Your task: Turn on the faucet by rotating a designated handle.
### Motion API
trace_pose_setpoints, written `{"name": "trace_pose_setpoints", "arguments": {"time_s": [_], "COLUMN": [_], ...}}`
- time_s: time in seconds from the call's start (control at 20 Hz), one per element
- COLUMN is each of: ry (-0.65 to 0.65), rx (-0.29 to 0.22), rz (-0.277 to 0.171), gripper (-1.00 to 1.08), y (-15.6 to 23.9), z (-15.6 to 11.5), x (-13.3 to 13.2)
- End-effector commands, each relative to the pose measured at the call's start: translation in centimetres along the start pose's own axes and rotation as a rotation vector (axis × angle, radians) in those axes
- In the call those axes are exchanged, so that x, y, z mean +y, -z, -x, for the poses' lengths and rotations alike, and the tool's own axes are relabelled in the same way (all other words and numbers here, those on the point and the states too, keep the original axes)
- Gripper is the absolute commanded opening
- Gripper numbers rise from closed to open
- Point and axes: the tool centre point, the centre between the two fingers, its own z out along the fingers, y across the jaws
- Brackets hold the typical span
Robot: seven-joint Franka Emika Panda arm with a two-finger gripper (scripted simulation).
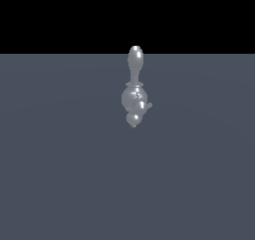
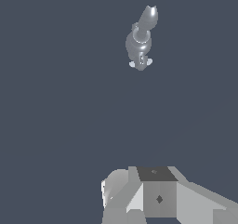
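Observation:
The faucet [image 1: 134,97] is a small shiny chrome fixture standing on the grey floor near the middle of the exterior view. It has a round bulbous body, a long bulb-tipped stem [image 1: 135,60] rising from it and a small side stub [image 1: 147,105] pointing to the exterior view's right. It also shows in the wrist view [image 2: 138,44], small and far off. My gripper [image 2: 153,195] shows only in the wrist view, as grey and white blocks at the picture's edge. It is well apart from the faucet and holds nothing. I cannot make out its fingers.
A flat dark grey floor [image 1: 60,174] spreads all around the faucet, with a black background [image 1: 50,15] beyond its far edge. No other objects show.

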Motion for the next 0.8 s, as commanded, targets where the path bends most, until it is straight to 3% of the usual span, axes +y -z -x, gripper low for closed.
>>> {"name": "trace_pose_setpoints", "arguments": {"time_s": [0.0,0.05,0.1,0.15,0.2,0.25,0.3,0.35,0.4,0.45,0.5,0.55,0.6,0.65,0.7,0.75], "ry": [0.027,0.047,0.037,0.052,0.070,0.111,0.082,0.114,0.059,0.158,0.160,0.229,0.235,0.251,0.274,0.299], "rx": [-0.005,-0.073,-0.093,-0.138,-0.168,-0.192,-0.208,-0.233,-0.241,-0.232,-0.232,-0.281,-0.285,-0.221,-0.221,-0.200], "rz": [0.022,0.013,-0.005,-0.003,-0.012,-0.004,-0.003,0.002,-0.012,-0.001,-0.001,0.053,0.059,0.052,0.003,0.024], "gripper": [-0.14,-0.16,-0.08,-0.34,-0.37,-0.57,-0.48,-0.40,-0.33,-0.15,-0.15,-0.06,-0.06,0.04,0.19,0.22], "y": [-0.6,-3.5,-5.5,-7.7,-10.1,-12.0,-13.8,-15.7,-17.4,-18.2,-18.2,-20.8,-21.0,-19.5,-20.9,-21.4], "z": [-0.8,-1.0,-1.3,-1.7,-1.7,-2.2,-2.6,-2.9,-3.0,-4.4,-4.4,-3.5,-3.6,-6.6,-7.3,-8.8], "x": [-0.2,0.1,0.4,0.5,1.4,1.0,2.5,2.2,5.2,2.1,2.0,2.7,2.2,1.8,0.0,1.2]}}
